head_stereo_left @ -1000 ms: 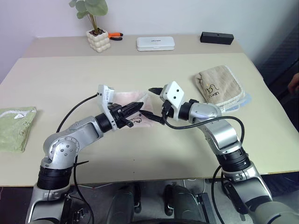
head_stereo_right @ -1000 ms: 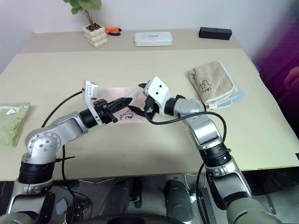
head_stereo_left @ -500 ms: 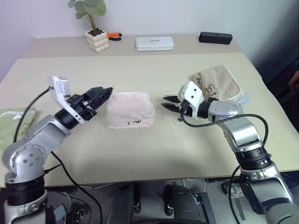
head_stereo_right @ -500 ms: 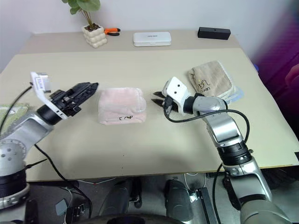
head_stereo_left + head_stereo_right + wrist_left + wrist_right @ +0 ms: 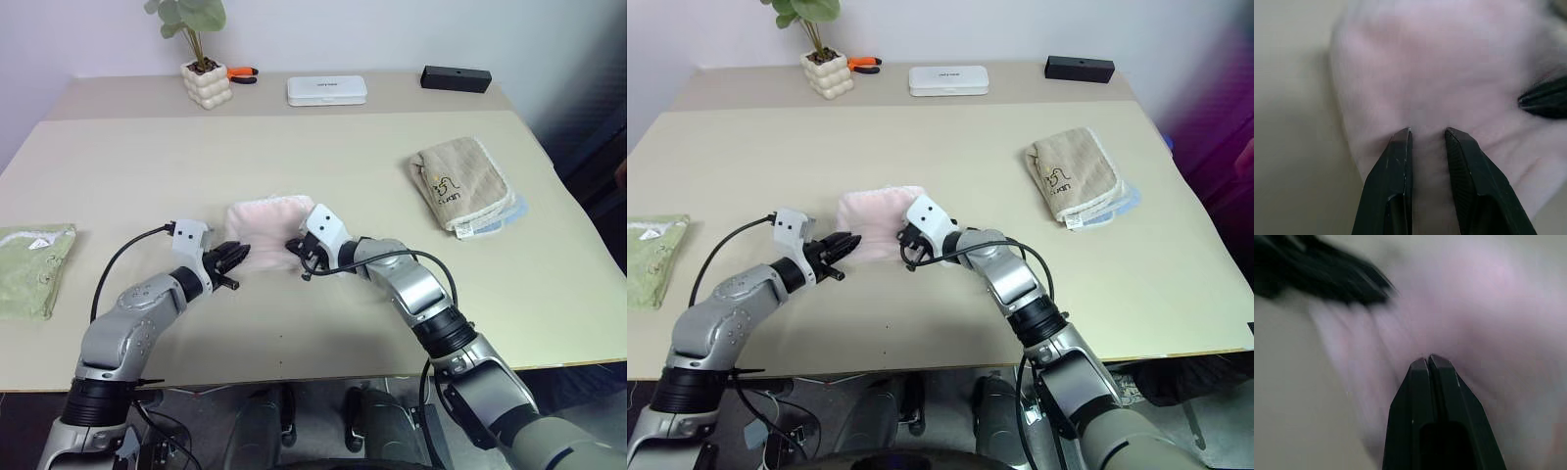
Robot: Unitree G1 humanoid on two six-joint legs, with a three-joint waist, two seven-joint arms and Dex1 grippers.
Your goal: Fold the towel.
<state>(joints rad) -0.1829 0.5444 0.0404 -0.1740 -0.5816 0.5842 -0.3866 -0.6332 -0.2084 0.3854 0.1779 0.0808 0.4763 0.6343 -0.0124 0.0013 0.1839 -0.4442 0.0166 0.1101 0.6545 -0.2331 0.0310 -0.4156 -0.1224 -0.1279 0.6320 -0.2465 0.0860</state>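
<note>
A: Head views. Where is the towel (image 5: 266,225)?

B: It lies folded, pale pink, mid-counter (image 5: 323,157). The left gripper (image 5: 237,256) sits at the towel's near left edge, the right gripper (image 5: 293,247) at its near right edge. A tan towel (image 5: 458,183) lies well to its right, a green cloth (image 5: 31,266) well to its left.

A: Left wrist view?

B: The left fingers (image 5: 1396,161) stand slightly parted against the pile, with no fold seen between them.

A: Right wrist view?

B: The right fingers (image 5: 1418,396) are clenched tip to tip at the towel's surface; whether fabric is pinched cannot be told.

A: Handling?

B: Probably light, soft and limp. Pinch the edge layers at both near corners.
</note>
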